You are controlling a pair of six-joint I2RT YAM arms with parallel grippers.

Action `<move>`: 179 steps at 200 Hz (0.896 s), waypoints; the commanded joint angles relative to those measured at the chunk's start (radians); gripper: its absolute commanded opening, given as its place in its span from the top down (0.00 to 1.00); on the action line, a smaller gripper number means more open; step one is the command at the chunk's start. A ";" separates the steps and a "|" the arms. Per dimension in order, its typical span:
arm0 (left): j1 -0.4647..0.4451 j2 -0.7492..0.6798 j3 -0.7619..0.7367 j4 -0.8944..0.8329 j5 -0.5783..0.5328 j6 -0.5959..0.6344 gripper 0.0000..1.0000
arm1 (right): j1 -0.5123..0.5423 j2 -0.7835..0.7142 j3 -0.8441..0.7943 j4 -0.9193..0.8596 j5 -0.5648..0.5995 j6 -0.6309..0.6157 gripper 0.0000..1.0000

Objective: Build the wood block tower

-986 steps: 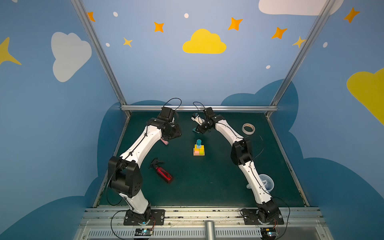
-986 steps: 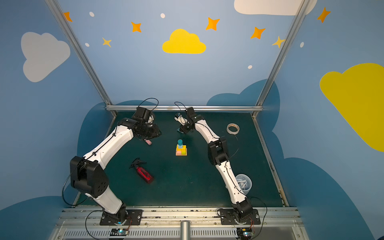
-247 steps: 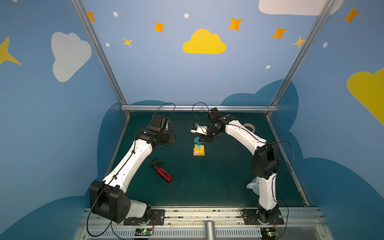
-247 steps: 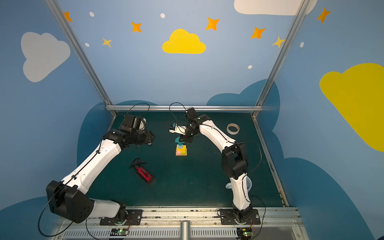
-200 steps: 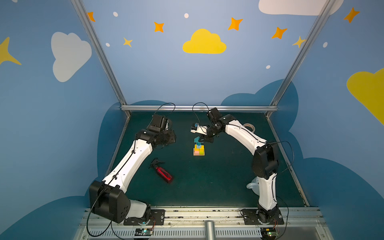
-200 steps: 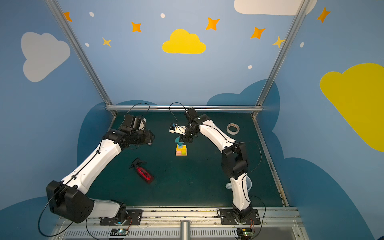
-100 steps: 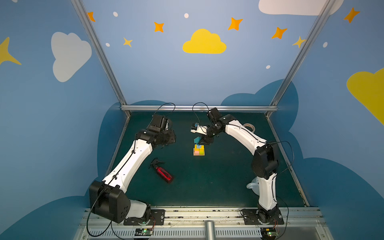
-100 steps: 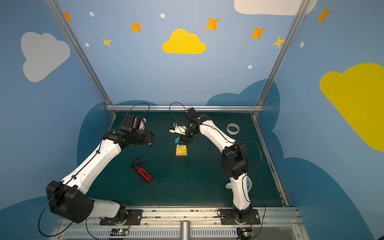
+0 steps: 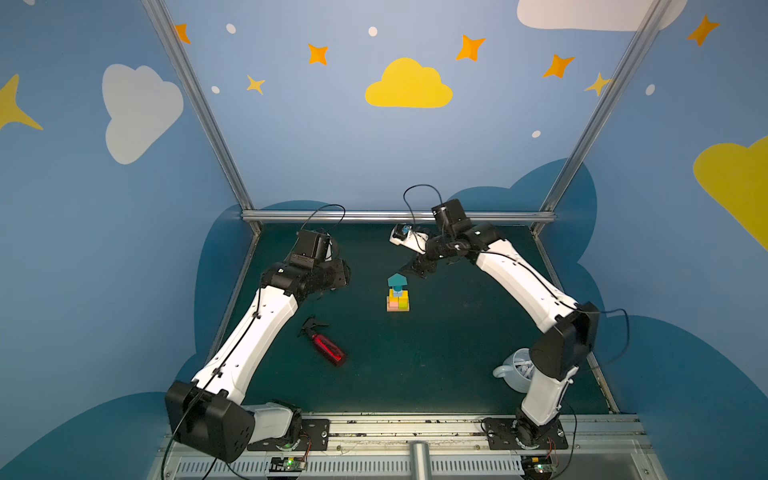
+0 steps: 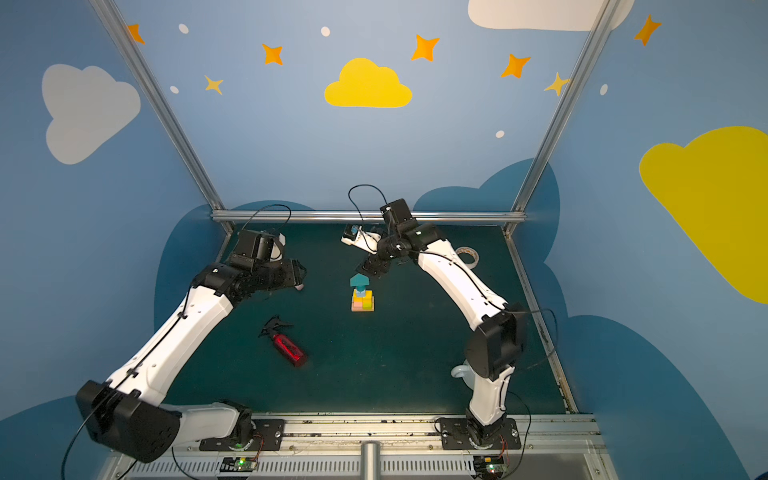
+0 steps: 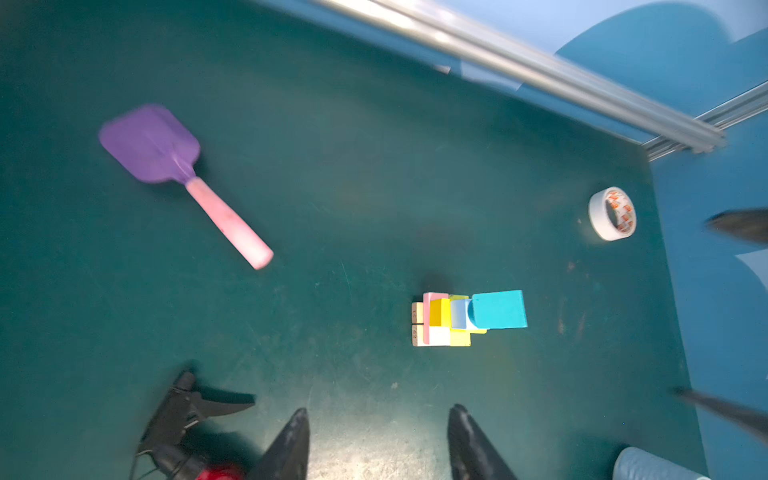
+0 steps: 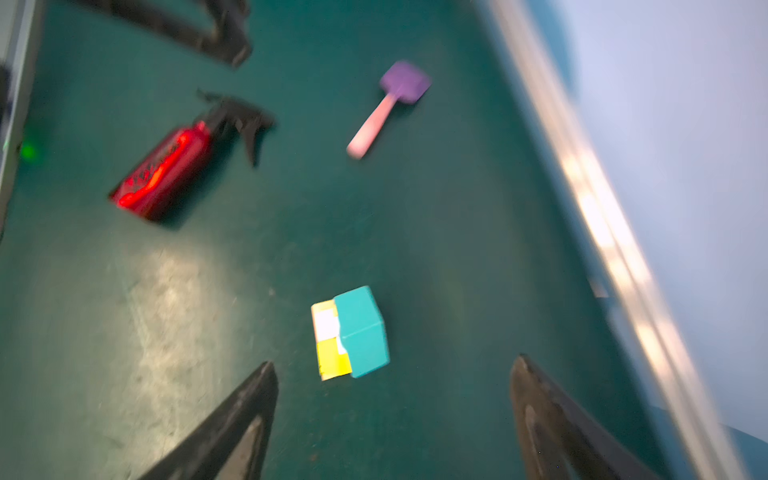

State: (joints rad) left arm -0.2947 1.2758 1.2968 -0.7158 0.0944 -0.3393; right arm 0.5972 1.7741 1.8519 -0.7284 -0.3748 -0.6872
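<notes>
The tower (image 9: pixel 398 296) (image 10: pixel 362 296) stands mid-table in both top views: tan bars at the bottom, pink and lime slabs, yellow cubes, a pale-blue cube, and a teal house-shaped block (image 9: pixel 397 280) (image 10: pixel 359 280) on top. My right gripper (image 9: pixel 417 270) (image 12: pixel 395 362) hangs just behind and right of the top, open wide and empty, with the teal block (image 12: pixel 361 330) ahead of its fingers. Well to the tower's left, my left gripper (image 10: pixel 297 276) (image 11: pixel 379 410) is open with nothing between its fingers, and the tower (image 11: pixel 457 318) shows sideways beyond it.
A red spray bottle (image 9: pixel 328 349) (image 12: pixel 166 178) lies front-left of the tower. The purple spatula with a pink handle (image 11: pixel 153 145) (image 12: pixel 403 87) lies near the left arm. A tape roll (image 10: pixel 467 255) (image 11: pixel 613 212) sits back right, and a white cup (image 9: pixel 515 370) by the right arm's base.
My right gripper has opened wide and drawn back from the tower's top, leaving the teal house-shaped block standing there. The left gripper's jaws have widened a little.
</notes>
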 commanded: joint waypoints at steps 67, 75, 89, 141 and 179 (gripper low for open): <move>0.007 -0.203 -0.115 0.044 -0.214 0.067 0.00 | -0.044 -0.494 -0.445 0.359 0.305 0.545 0.12; 0.008 -0.217 -0.144 0.050 -0.243 0.067 0.00 | -0.055 -0.555 -0.537 0.404 0.350 0.585 0.11; 0.008 -0.246 -0.210 0.084 -0.330 0.047 0.00 | -0.075 -0.660 -0.676 0.453 0.408 0.634 0.11; 0.010 -0.432 -0.598 0.450 -0.609 0.024 0.00 | -0.172 -0.908 -1.101 0.640 0.610 0.700 0.06; 0.013 -0.444 -0.836 0.721 -0.690 0.068 0.00 | -0.287 -0.824 -1.281 0.795 0.569 0.675 0.06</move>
State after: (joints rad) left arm -0.2874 0.8257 0.5602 -0.2356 -0.4904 -0.3031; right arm 0.3645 0.8902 0.6399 -0.0822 0.1844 -0.0250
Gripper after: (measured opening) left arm 0.998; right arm 0.943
